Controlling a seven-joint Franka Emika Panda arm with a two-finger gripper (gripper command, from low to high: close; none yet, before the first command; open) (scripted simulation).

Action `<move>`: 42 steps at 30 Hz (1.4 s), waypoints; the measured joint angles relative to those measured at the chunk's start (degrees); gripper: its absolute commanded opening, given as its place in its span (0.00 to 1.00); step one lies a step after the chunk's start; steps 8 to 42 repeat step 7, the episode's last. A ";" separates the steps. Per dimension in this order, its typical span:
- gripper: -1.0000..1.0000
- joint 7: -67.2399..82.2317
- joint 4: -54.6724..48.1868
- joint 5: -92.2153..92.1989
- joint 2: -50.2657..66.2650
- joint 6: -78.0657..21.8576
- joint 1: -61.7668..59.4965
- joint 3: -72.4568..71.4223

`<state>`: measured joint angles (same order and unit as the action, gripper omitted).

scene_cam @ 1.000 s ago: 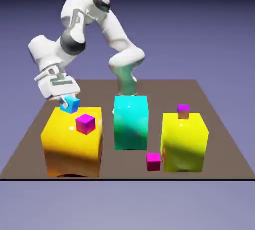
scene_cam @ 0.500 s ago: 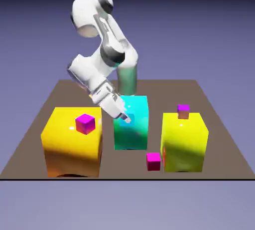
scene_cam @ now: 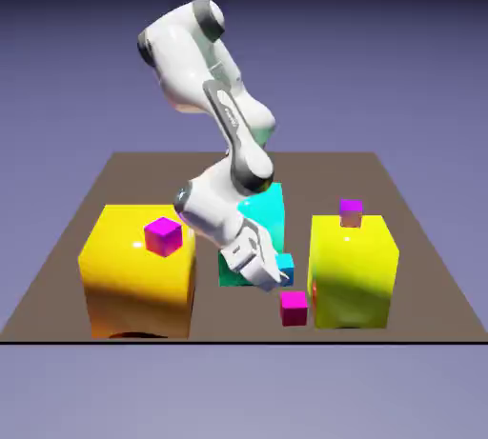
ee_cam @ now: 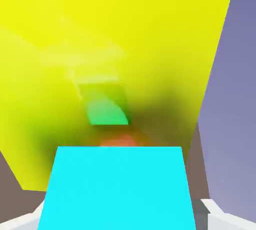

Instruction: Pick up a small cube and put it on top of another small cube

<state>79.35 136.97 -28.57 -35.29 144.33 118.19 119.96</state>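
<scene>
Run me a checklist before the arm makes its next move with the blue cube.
- Blue cube held between the finger tips: ok, the gripper is shut on it.
- Target, the small pinkish-magenta cube, on the table: ok.
- Top of the target free: ok, nothing rests on it.
- Blue cube on the target: not ok, it is not stacked.
- Blue cube squarely above the target: cannot tell.
- Yellow block beside the target, gap wide enough for the hand: cannot tell.
</scene>
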 measured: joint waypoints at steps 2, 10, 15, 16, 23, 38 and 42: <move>0.00 0.26 -0.13 0.60 -3.72 4.29 4.15 2.66; 1.00 0.12 -0.04 0.14 -1.17 1.40 1.30 0.83; 1.00 0.12 -0.04 0.14 -1.17 1.40 1.30 0.83; 1.00 0.12 -0.04 0.14 -1.17 1.40 1.30 0.83; 1.00 0.12 -0.04 0.14 -1.17 1.40 1.30 0.83; 1.00 0.12 -0.04 0.14 -1.17 1.40 1.30 0.83; 1.00 0.12 -0.04 0.14 -1.17 1.40 1.30 0.83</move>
